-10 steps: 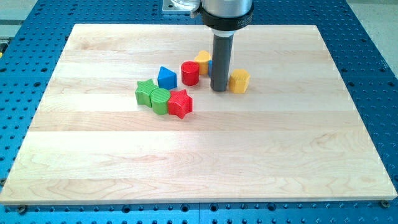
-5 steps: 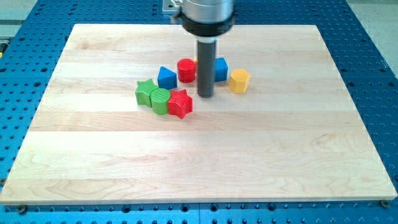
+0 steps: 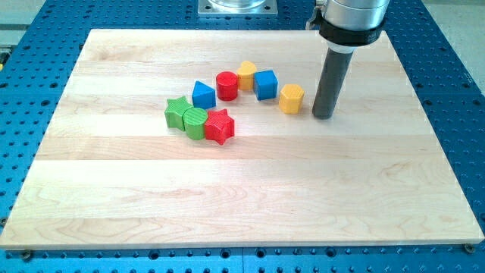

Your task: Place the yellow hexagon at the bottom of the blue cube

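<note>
The yellow hexagon (image 3: 291,98) lies on the wooden board (image 3: 242,189), just right of and slightly below the blue cube (image 3: 265,84), with a small gap between them. My tip (image 3: 323,115) rests on the board to the right of the yellow hexagon, a short gap away, not touching it. The rod rises toward the view's top.
A second yellow block (image 3: 246,73) sits left of the blue cube, beside a red cylinder (image 3: 227,86). A blue triangular block (image 3: 202,94), a green star (image 3: 177,112), a green cylinder (image 3: 195,122) and a red star (image 3: 219,126) cluster at the left.
My tip has swung from left of the yellow hexagon, in front of the blue cube, over to the hexagon's right side. No block has visibly shifted over the last half second.
</note>
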`<state>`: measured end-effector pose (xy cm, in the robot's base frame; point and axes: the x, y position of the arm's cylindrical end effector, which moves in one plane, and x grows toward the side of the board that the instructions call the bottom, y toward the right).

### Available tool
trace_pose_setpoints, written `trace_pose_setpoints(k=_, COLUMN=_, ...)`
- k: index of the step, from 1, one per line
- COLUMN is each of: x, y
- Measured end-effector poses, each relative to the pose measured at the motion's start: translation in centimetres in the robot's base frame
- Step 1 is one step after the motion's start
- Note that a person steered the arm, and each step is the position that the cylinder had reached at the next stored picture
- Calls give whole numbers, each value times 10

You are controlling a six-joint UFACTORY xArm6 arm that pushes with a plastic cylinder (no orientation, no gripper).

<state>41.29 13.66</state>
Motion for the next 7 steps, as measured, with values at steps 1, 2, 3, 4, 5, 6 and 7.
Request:
trace_pose_setpoints(k=1, x=-14, y=0)
trace_pose_setpoints(k=2, x=-18, y=-18)
trace_pose_setpoints(k=3, x=-18, y=-32)
trace_pose_setpoints(k=4, x=-17, y=-42)
trace_pose_setpoints(k=5, x=33, y=-36)
trace_pose_setpoints(k=6, x=93, y=-89)
trace_pose_setpoints(k=7, x=106, y=-167)
